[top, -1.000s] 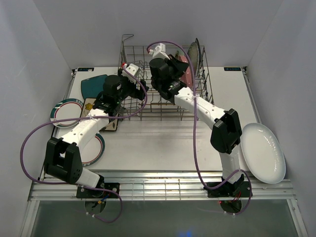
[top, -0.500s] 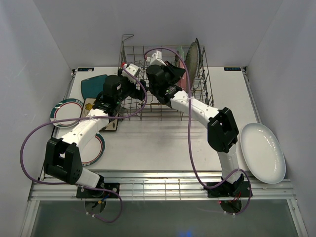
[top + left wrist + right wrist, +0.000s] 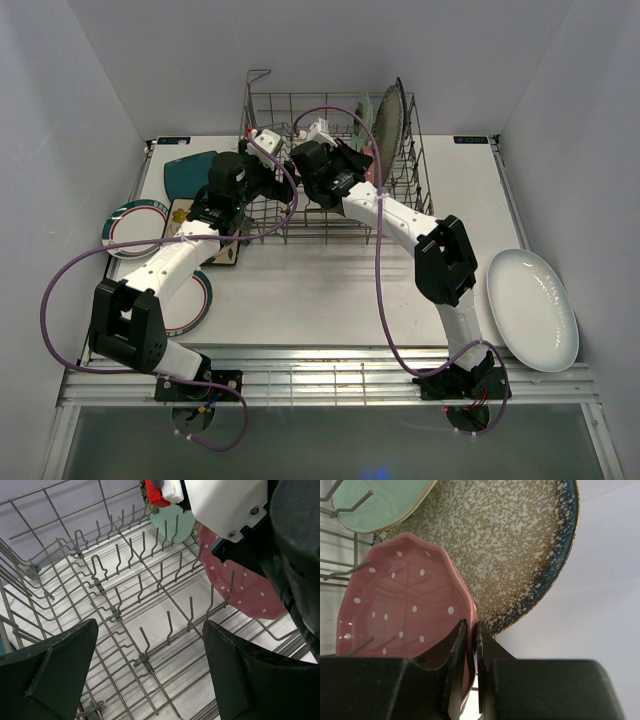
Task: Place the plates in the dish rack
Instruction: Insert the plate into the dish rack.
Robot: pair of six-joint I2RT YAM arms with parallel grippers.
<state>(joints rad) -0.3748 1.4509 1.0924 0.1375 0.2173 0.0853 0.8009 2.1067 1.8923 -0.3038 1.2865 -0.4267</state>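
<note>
The grey wire dish rack [image 3: 262, 102] stands at the back of the table. My right gripper [image 3: 471, 630] is shut on the rim of the pink dotted plate [image 3: 405, 600], which stands on edge among the rack's tines [image 3: 245, 587]. Behind it stand a mint green plate [image 3: 380, 502] and a large speckled plate [image 3: 520, 545], both upright at the rack's right side [image 3: 392, 115]. My left gripper [image 3: 150, 625] hangs open over the bare rack floor at the left, with nothing between its fingers. The right arm's wrist hides most of the pink plate from above.
A big white oval plate [image 3: 532, 308] lies at the table's right edge. Left of the rack lie a teal square plate [image 3: 188, 172], a floral square plate [image 3: 185, 215] and two white rimmed round plates [image 3: 130, 228] [image 3: 195, 300], partly under the left arm.
My right arm has moved down into the rack with the pink dotted plate still gripped. The left arm has not moved.
</note>
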